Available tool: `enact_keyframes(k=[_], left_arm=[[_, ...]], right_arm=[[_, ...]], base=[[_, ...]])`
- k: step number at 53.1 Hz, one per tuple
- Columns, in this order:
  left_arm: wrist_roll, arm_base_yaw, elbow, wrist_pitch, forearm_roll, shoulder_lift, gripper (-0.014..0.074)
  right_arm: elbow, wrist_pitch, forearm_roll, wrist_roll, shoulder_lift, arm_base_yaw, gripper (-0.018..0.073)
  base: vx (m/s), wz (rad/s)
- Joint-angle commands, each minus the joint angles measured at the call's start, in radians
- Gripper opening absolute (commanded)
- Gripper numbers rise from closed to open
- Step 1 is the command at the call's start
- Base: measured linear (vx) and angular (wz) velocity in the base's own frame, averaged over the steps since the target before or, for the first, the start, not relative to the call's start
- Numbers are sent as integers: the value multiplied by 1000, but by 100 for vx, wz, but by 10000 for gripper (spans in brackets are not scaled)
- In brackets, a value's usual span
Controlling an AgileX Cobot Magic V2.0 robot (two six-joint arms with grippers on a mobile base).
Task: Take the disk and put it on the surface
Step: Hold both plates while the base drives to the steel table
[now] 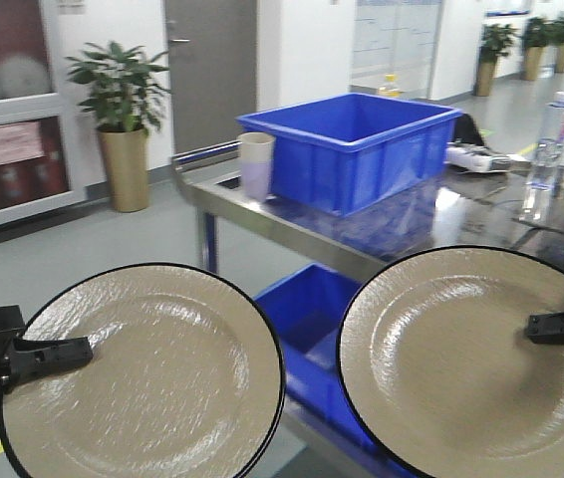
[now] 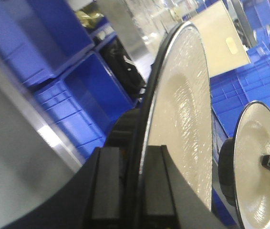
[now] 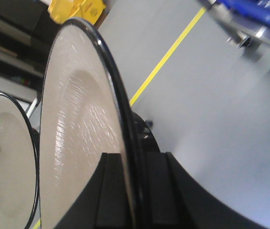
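I hold two beige disks with black rims, both raised face-on in the front view. My left gripper point(image 1: 81, 351) is shut on the left disk's point(image 1: 152, 373) left edge. My right gripper point(image 1: 535, 327) is shut on the right disk's point(image 1: 461, 358) right edge. In the left wrist view the jaws of my left gripper point(image 2: 135, 160) clamp the rim of the left disk point(image 2: 185, 109), and the right disk point(image 2: 259, 186) shows beyond it. The right wrist view has my right gripper point(image 3: 132, 162) pinching its disk point(image 3: 77, 129), with the left disk point(image 3: 4, 157) behind. The shiny metal surface point(image 1: 481, 214) lies behind the disks.
A large blue bin point(image 1: 362, 149) and stacked cups point(image 1: 256, 164) stand on the metal table, with bottles point(image 1: 553, 139) at its right. Another blue bin point(image 1: 307, 314) sits on the lower shelf. A potted plant point(image 1: 123, 119) stands by the wall. A yellow line point(image 3: 168, 57) crosses the floor.
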Motion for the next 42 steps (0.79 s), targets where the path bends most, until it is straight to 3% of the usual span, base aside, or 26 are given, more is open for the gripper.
enact_keyframes(k=[1,42], left_arm=[[-15,0,-34,46,-115,-36,-8],[-15,0,-34,46,-115,-36,-8]], right_arm=[[-35,5,125,0,-37,-3,-9],[-35,5,125,0,-37,-3,-9]], base=[[45,-47],[40,-55]])
